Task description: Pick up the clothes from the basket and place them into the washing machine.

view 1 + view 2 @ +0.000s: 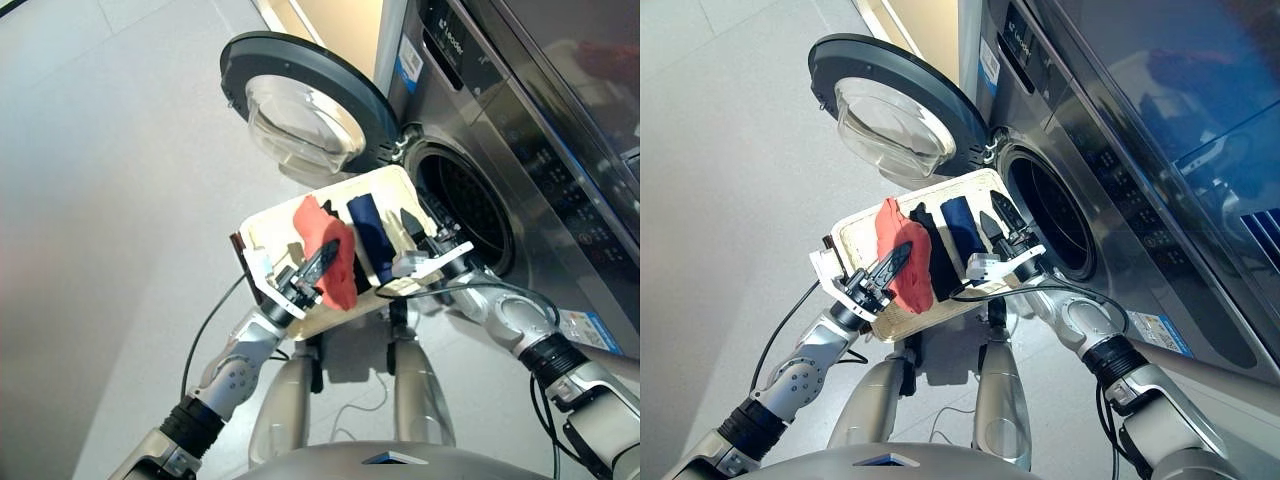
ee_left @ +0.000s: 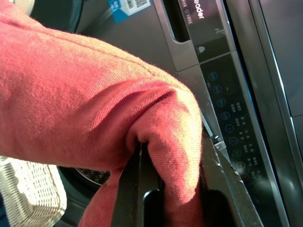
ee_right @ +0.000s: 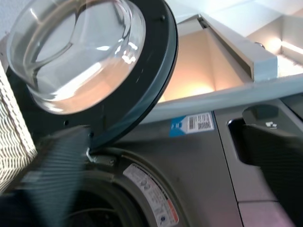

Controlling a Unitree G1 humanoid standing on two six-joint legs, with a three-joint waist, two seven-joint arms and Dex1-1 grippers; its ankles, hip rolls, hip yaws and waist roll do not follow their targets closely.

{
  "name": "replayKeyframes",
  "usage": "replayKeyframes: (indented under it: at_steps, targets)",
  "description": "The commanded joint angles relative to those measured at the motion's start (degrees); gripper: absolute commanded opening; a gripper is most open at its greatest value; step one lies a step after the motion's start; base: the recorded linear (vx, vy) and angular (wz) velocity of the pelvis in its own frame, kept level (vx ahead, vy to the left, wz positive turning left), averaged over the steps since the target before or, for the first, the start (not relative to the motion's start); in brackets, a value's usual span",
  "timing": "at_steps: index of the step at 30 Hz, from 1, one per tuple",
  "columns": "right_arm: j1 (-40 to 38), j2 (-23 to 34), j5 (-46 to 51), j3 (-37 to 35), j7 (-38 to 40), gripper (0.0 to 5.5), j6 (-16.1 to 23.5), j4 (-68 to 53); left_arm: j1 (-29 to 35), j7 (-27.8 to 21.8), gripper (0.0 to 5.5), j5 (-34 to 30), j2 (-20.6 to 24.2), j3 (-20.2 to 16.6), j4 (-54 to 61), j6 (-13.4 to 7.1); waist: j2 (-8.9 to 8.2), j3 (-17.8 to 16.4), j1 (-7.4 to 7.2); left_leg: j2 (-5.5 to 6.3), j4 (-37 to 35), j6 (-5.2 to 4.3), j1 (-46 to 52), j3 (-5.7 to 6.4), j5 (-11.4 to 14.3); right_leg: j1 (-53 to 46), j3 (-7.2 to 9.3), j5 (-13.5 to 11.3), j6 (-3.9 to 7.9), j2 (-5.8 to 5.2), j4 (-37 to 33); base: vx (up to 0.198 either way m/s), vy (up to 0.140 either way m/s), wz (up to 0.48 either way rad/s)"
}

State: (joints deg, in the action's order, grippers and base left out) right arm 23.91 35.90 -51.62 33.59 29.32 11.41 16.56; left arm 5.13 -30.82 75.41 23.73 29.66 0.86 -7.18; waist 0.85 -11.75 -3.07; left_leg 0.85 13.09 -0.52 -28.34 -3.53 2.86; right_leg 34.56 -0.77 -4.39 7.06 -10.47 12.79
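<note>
The cream wicker basket [image 1: 272, 222] sits tilted just in front of the washing machine [image 1: 480, 120], below its open porthole [image 1: 465, 205]. Two clothes lie in it side by side: a black piece [image 1: 937, 262] and a navy piece [image 1: 366, 228]. My left gripper [image 1: 322, 258] is shut on a red piece held up above them, whose fabric [image 2: 94, 109] bulges over the two fingers in the left wrist view. My right gripper [image 1: 997, 216] is open over the basket's end nearest the drum, beside the navy piece, with nothing between its fingers.
The round door [image 1: 300, 105] with its glass bowl stands swung open behind the basket's far left. A similar dark unit [image 1: 1160, 70] is stacked above the machine. Grey tiled floor [image 1: 100, 200] stretches to the left. A black cable [image 1: 205, 330] hangs from my left arm.
</note>
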Motion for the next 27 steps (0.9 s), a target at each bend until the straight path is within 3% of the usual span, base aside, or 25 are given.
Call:
replayKeyframes:
  at_steps: [1,10,15,22,27]
  targets:
    - [4.7,2.3,-1.3,4.2,0.6,5.50,1.6,-7.5,1.4,-1.3,0.00,0.5,2.6,2.1,9.1,-2.2,-0.38,1.6,-0.29,1.34,1.4,1.12,-3.5,1.76,-1.3,-2.5,2.12,0.7,0.99,-0.05,0.9,0.000,0.000,0.000]
    - [12.3,5.9,-2.0,12.8,-3.6,5.50,5.0,-10.1,10.5,-6.5,0.00,-1.0,13.7,7.9,9.8,0.8,-0.24,2.1,-0.60,0.92,1.6,0.88,-3.2,1.55,-0.8,-2.7,1.78,0.9,1.05,0.18,1.0,0.000,0.000,0.000]
    - [14.1,5.4,-1.7,17.1,-6.1,5.50,6.2,-8.4,15.2,-8.4,0.00,-0.3,19.5,9.8,11.7,1.3,-0.09,2.7,-0.94,0.93,1.1,0.77,-3.4,1.52,-1.4,-2.4,1.70,0.4,1.18,0.17,0.7,0.000,0.000,0.000]
    - [15.3,2.3,-0.1,18.3,-5.8,5.50,6.6,-8.0,16.7,-8.8,0.00,1.1,19.3,13.0,12.9,1.7,0.03,2.4,-0.84,1.09,0.9,0.84,-3.2,1.25,-1.5,-2.3,1.46,0.4,1.37,0.18,0.7,0.000,0.000,0.000]
    - [16.7,2.6,0.1,20.5,-7.3,5.50,7.7,-9.0,17.8,-8.6,0.00,1.3,18.8,12.9,12.3,1.2,-0.01,2.2,-0.74,0.97,0.6,0.75,-3.3,1.22,-1.9,-2.3,1.65,0.4,1.41,0.11,0.7,0.000,0.000,0.000]
